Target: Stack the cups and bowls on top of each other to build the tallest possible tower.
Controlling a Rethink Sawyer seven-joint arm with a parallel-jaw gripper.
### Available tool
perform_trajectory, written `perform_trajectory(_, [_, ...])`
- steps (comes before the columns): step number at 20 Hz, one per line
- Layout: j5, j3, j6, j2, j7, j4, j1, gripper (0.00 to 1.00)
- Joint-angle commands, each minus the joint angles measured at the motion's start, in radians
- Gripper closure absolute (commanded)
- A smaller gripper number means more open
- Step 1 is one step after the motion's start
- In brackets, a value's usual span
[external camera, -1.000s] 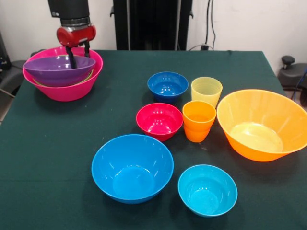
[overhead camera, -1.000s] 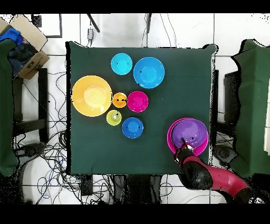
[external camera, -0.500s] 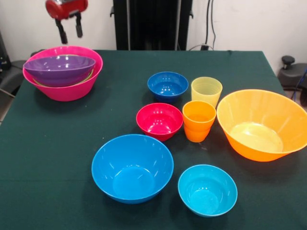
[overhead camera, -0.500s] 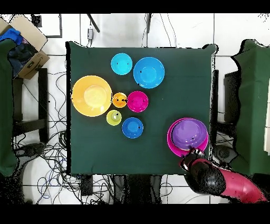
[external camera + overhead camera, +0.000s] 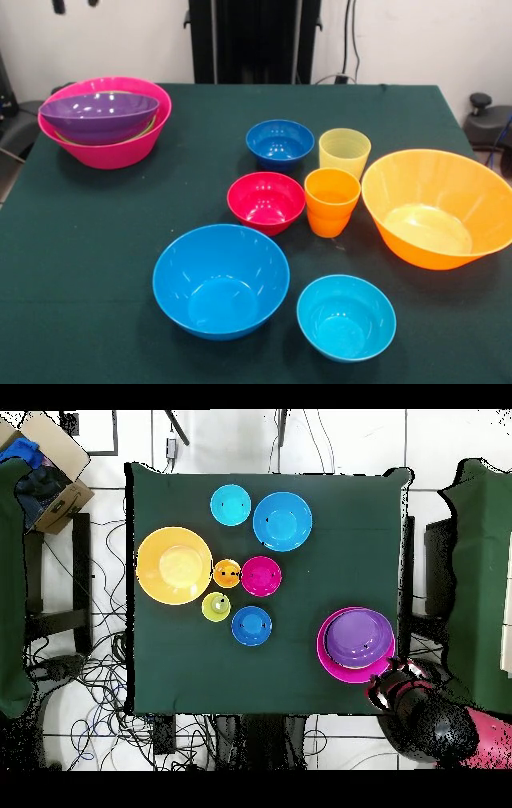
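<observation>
The sky blue bowl (image 5: 221, 280) at the near middle looks light, stiff and glossy, best taken by its thin rim, the tower (image 5: 105, 120) stands far left, and the gripper (image 5: 74, 6) above it appears spread, empty.

We see that the gripper (image 5: 74, 5) is now much higher than one second ago. Then its fingers were down inside the purple bowl (image 5: 99, 115), touching it; half a second ago they were already above the pink bowl (image 5: 106, 136). Now only two dark fingertips (image 5: 59, 6) show at the top edge of the front view, with a gap between them. In the overhead view the red arm (image 5: 440, 729) is drawn back beyond the table (image 5: 180, 664) edge, but the gripper still overlaps the rim of the stack.
</observation>
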Motion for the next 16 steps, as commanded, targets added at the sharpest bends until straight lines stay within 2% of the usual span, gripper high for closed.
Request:
perform_trajectory(1, [0.097, 0.162, 0.162, -0.198, -0.282, 0.092, -0.008, 0.00])
perform_trajectory(6, [0.179, 0.236, 0.170, -0.264, -0.340, 0.134, -0.068, 0.00])
perform_trajectory(12, [0.320, 0.345, 0.159, -0.367, -0.501, 0.178, -0.172, 0.00])
perform_trajectory(16, [0.370, 0.369, 0.173, -0.393, -0.522, 0.184, -0.187, 0.00])
